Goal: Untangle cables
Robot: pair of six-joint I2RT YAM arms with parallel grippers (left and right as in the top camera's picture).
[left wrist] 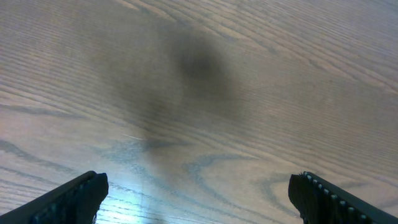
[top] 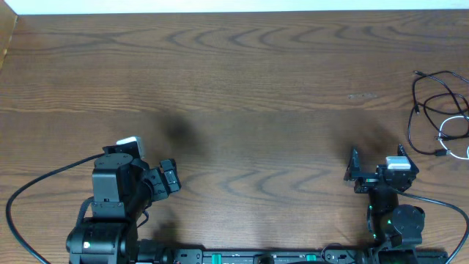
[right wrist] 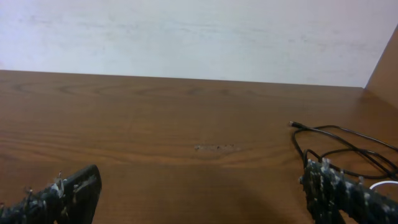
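A tangle of thin black cables (top: 432, 103) with one white cable (top: 456, 132) lies at the table's right edge. In the right wrist view the black loops (right wrist: 348, 146) show at the right, past the right finger, with a bit of white cable (right wrist: 382, 185). My right gripper (top: 374, 170) is open and empty, left of and nearer than the tangle; its fingers are spread wide (right wrist: 199, 190). My left gripper (top: 170, 176) is open and empty at the near left, far from the cables; its wrist view (left wrist: 198, 196) shows only bare wood.
The wooden table (top: 242, 88) has a pale wall behind it (right wrist: 186, 37). A thick black arm wire (top: 29, 191) loops at the left base. A small scuff mark (right wrist: 214, 147) is on the wood.
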